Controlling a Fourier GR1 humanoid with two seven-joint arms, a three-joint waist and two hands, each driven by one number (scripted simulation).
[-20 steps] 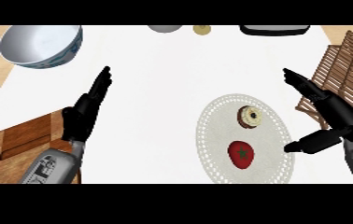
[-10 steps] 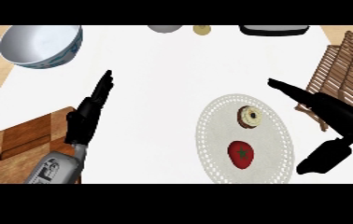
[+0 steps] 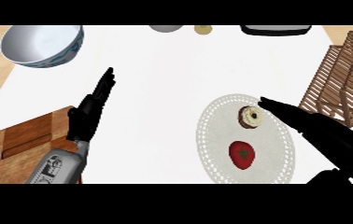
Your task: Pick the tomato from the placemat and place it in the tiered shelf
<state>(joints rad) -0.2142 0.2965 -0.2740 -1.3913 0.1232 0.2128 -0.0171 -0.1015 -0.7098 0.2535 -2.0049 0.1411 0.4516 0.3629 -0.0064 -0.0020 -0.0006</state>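
Head view – tomato [image 3: 243,153] on placemat [image 3: 215,125], stem-side up.

I see the white counter [image 3: 172,78] evenly and brightly lit, with no hot spot or glare anywhere on it. Shadows are almost missing: the left hand [image 3: 88,113] throws none I can make out, and the tomato [image 3: 242,153] sits on the placemat [image 3: 210,139] with only soft shading along its lower side. The blue bowl [image 3: 43,45] shows a pale sheen inside (diffuse, not a sharp reflection). The right hand [image 3: 314,129] reads as flat black with little surface detail. Edges look slightly soft throughout, the shelf slats [image 3: 329,90] included. I notice no bending of lines toward the frame's sides.
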